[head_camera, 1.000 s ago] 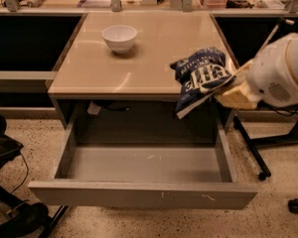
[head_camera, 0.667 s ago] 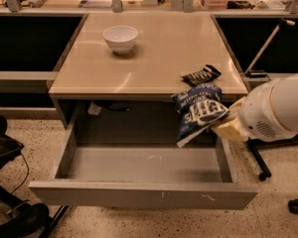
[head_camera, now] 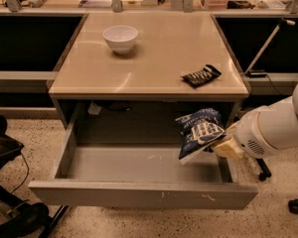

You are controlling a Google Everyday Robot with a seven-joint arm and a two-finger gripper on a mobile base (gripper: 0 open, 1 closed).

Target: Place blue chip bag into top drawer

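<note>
The gripper (head_camera: 220, 146), just below the worktop's (head_camera: 164, 58) front-right corner, clamps the blue chip bag (head_camera: 199, 132) by its right edge. The bag hangs leftward from it, long axis slanting down, over the open top drawer's (head_camera: 139, 194) right end.

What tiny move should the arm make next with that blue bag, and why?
Probably lower the bag a little, then let go. The gripper holds it in the air at the right end of the open drawer. The bag's lower corner hangs over the drawer floor, not yet resting on it, so a short drop should land it inside.
</note>
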